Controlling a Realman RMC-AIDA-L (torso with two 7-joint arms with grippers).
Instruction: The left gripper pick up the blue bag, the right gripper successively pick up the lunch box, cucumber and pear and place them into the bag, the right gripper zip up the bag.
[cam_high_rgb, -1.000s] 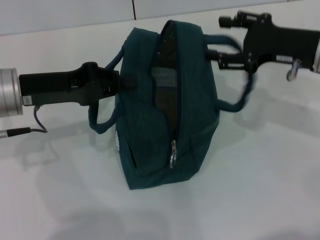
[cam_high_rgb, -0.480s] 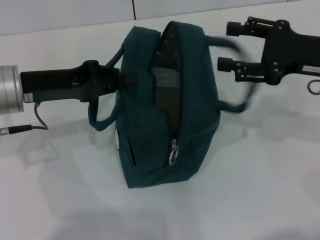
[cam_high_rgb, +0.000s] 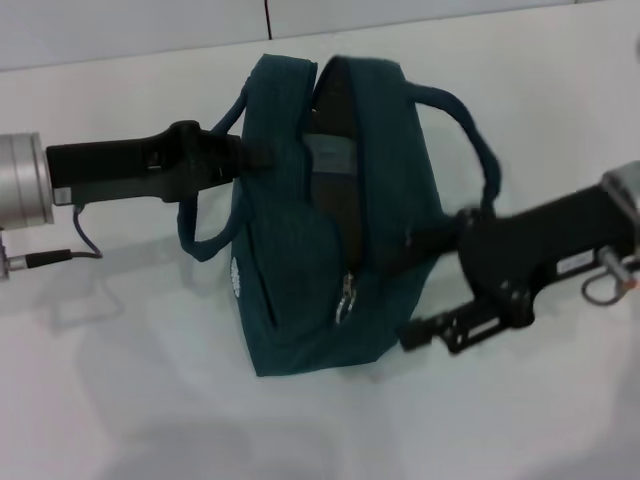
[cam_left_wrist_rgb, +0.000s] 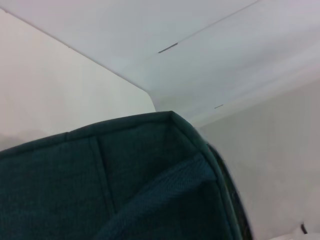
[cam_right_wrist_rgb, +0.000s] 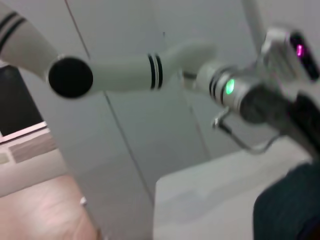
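Note:
The blue bag (cam_high_rgb: 300, 250) stands on the white table with its top zipper open along most of its length. The ring pull (cam_high_rgb: 345, 302) hangs at the near end. A pale grey patch, apparently the lunch box (cam_high_rgb: 330, 157), shows inside the opening. My left gripper (cam_high_rgb: 255, 158) reaches in from the left and is shut on the bag's left rim; the lower left of the left wrist view is filled with the bag's fabric (cam_left_wrist_rgb: 125, 185). My right gripper (cam_high_rgb: 418, 288) is open, well above the table by the bag's near right side. The cucumber and pear are out of view.
The white table (cam_high_rgb: 150, 400) spreads around the bag, with a wall seam behind it. The bag's right handle (cam_high_rgb: 478, 145) arches above my right arm. The right wrist view shows the left arm's green-lit wrist (cam_right_wrist_rgb: 230, 87) and a corner of the bag (cam_right_wrist_rgb: 290, 205).
My right gripper has swung from the far right, by the bag's handle, level toward me to the bag's near right side. The left gripper and bag have stayed put.

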